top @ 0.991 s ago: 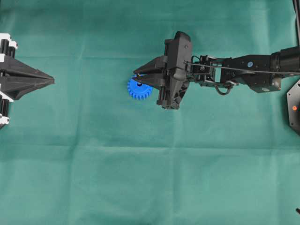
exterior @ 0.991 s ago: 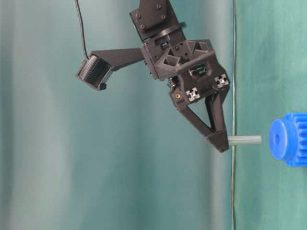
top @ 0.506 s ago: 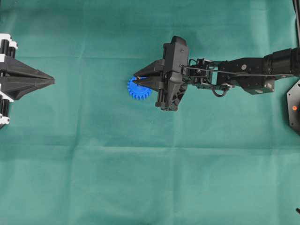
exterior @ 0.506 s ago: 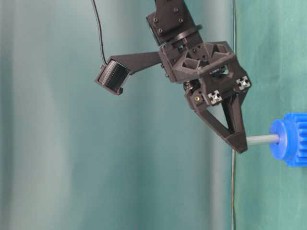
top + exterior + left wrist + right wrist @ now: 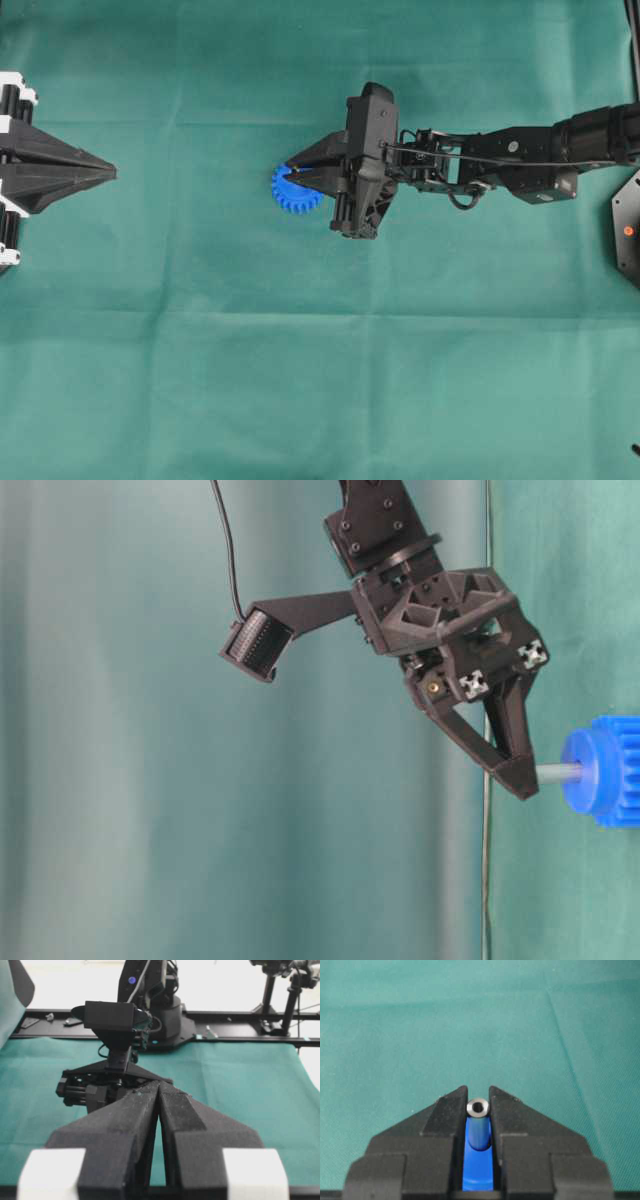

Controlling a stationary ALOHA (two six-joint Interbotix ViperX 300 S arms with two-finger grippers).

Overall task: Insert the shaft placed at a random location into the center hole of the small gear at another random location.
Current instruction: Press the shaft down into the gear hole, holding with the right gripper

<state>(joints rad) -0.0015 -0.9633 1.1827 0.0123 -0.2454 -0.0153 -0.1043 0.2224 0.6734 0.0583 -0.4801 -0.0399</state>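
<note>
The small blue gear [image 5: 296,190] lies flat on the green cloth. My right gripper [image 5: 290,169] hangs over it, shut on the silvery-grey shaft [image 5: 558,773]. In the table-level view the shaft's lower end is in the gear's hub [image 5: 583,773], where the center hole is hidden. In the right wrist view the shaft's shiny ring end [image 5: 478,1107] sits between the fingertips [image 5: 451,1105], with the blue gear [image 5: 478,1167] behind it. My left gripper [image 5: 112,174] is shut and empty at the far left, also in the left wrist view [image 5: 159,1086].
Green cloth [image 5: 320,350] covers the table. The right arm [image 5: 500,160] reaches in from the right edge. A black mount [image 5: 628,228] sits at the far right.
My right gripper has moved down toward the gear with the shaft. The shaft's end went from a gap off the hub into it, with less of it showing. The left arm stayed still.
</note>
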